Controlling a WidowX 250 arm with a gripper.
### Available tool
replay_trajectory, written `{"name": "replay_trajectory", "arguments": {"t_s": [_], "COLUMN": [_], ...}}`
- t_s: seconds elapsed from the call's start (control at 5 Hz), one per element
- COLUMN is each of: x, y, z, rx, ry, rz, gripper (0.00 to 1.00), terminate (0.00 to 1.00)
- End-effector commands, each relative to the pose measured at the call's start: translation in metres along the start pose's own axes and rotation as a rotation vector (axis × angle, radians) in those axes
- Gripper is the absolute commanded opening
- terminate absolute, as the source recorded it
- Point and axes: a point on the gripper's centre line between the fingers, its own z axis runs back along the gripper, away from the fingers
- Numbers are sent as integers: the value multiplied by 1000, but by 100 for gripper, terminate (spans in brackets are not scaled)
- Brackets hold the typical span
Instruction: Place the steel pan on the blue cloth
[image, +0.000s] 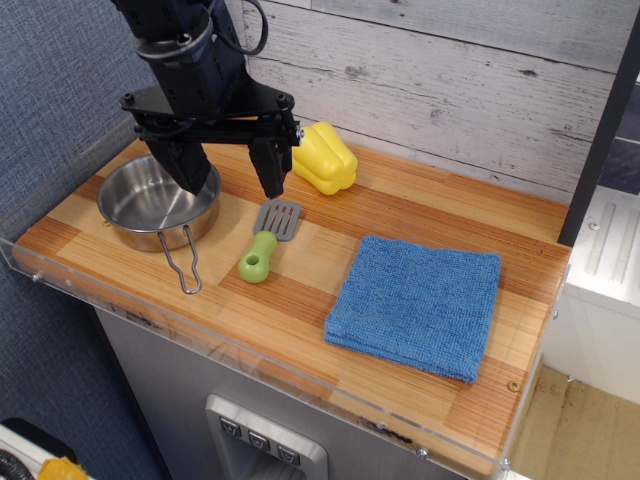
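Observation:
The steel pan (152, 203) sits at the left end of the wooden counter, its looped wire handle (181, 263) pointing toward the front edge. The blue cloth (417, 303) lies flat at the right front of the counter, well apart from the pan. My gripper (232, 178) hangs open above the pan's right rim. One finger (187, 165) hangs above the pan and the other finger (270, 170) is outside it, above the spatula. It holds nothing.
A green-handled grey spatula (267, 238) lies between the pan and the cloth. A yellow toy pepper (323, 158) sits at the back near the plank wall. A clear plastic lip (250, 350) runs along the counter's front edge.

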Motion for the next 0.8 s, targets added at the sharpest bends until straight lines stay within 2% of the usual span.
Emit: {"name": "replay_trajectory", "arguments": {"t_s": [0.0, 0.2, 0.4, 0.6], "x": [0, 24, 50, 70], "y": [0, 9, 21, 42], "z": [0, -4, -21, -27], "rx": [0, -20, -12, -1], "ry": [0, -20, -37, -51], "rz": [0, 43, 66, 97], "gripper": [100, 100, 100, 100], "terminate": [0, 0, 0, 0]}}
